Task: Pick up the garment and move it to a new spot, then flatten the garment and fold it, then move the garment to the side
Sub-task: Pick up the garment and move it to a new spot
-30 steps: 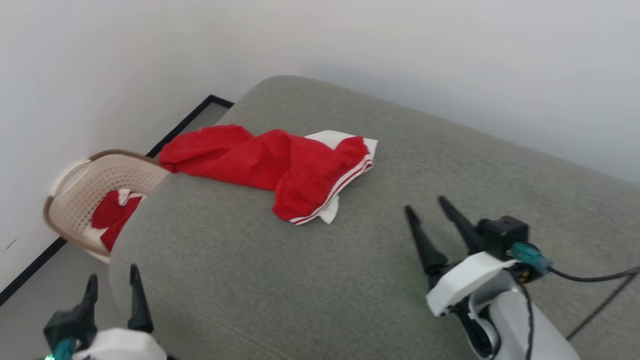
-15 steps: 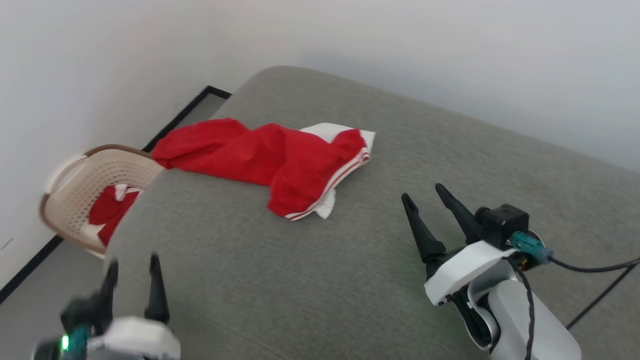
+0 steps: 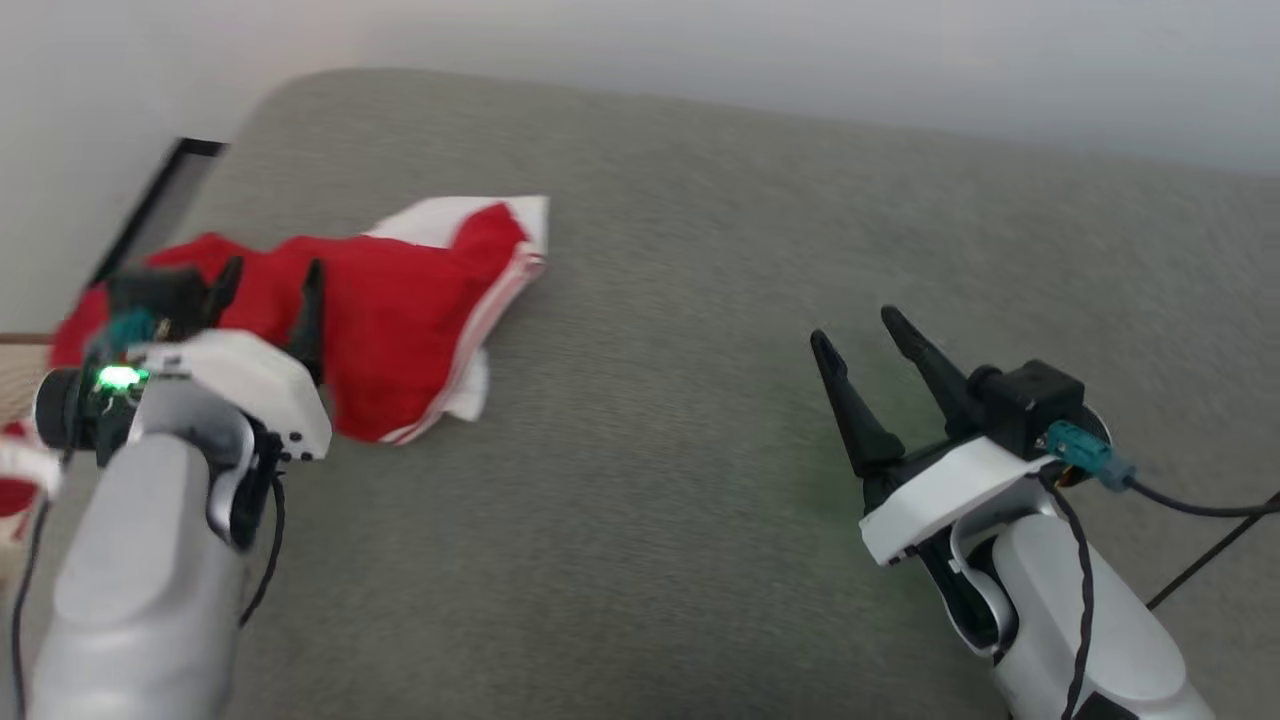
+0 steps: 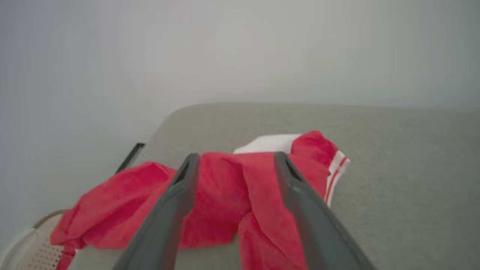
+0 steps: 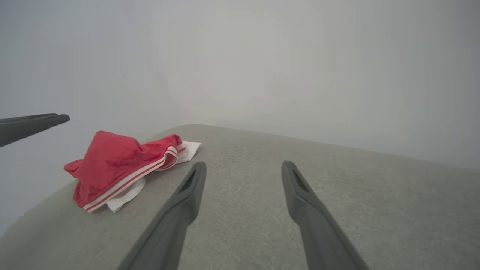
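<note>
Jaws wide, left gripper (image 3: 273, 266) has come up to the crumpled garment (image 3: 400, 330); right gripper (image 3: 853, 325) stays wide too.

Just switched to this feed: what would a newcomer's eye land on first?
The crumpled red shirt with white striped trim stands out most, lying at the left end of the grey cushion. The left gripper is right by it, fingers spread and aimed at the red cloth. The right gripper, also open, sits apart over bare cushion on the right.
</note>
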